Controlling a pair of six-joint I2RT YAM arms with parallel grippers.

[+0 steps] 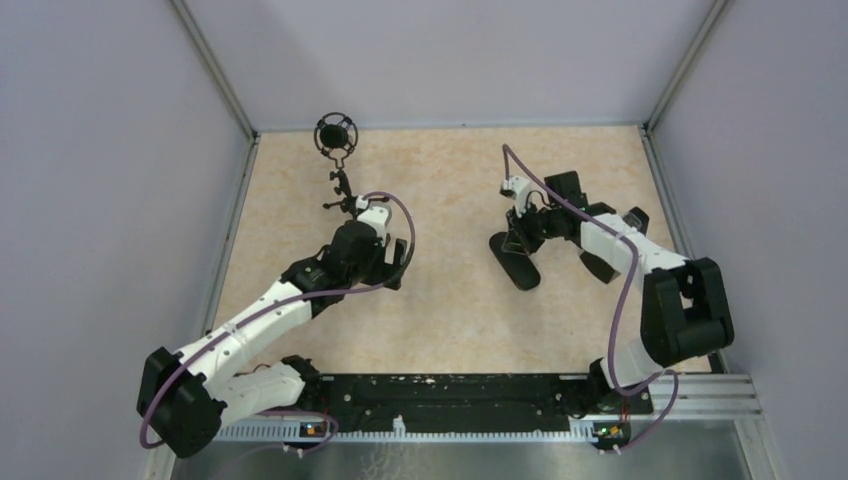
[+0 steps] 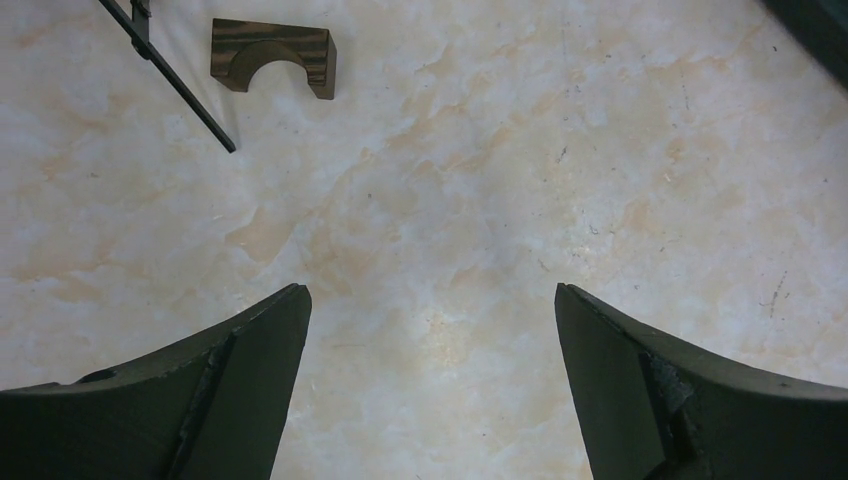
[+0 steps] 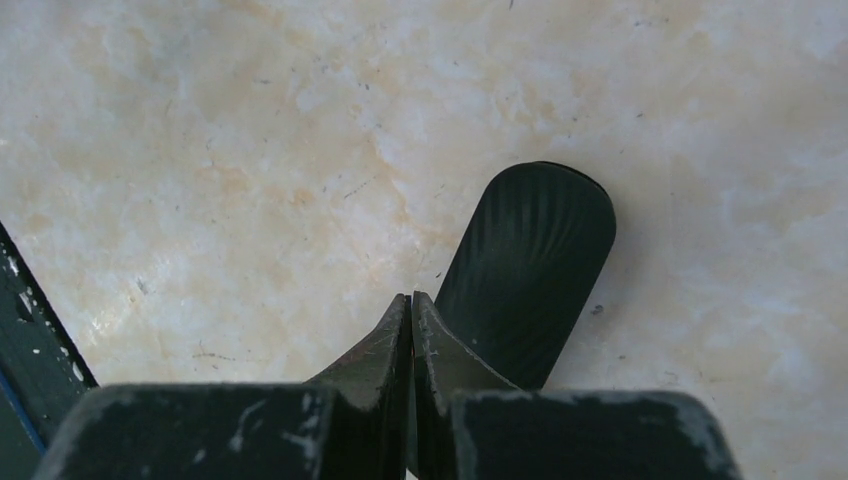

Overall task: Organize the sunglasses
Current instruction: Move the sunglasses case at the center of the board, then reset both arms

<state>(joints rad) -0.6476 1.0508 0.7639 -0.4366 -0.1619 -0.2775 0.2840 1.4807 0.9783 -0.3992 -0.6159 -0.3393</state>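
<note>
We're spotting no sunglasses; black case (image 3: 530, 270) lying just ahead of right jaws, pressed together, long axis running away from them. Left jaws hanging spread, well apart.

A beige, marble-patterned table (image 1: 450, 320) carries a black ribbed case (image 1: 514, 263) right of centre, and a small arched wooden block (image 2: 273, 55) by a black stand (image 1: 336, 140) far left.
</note>
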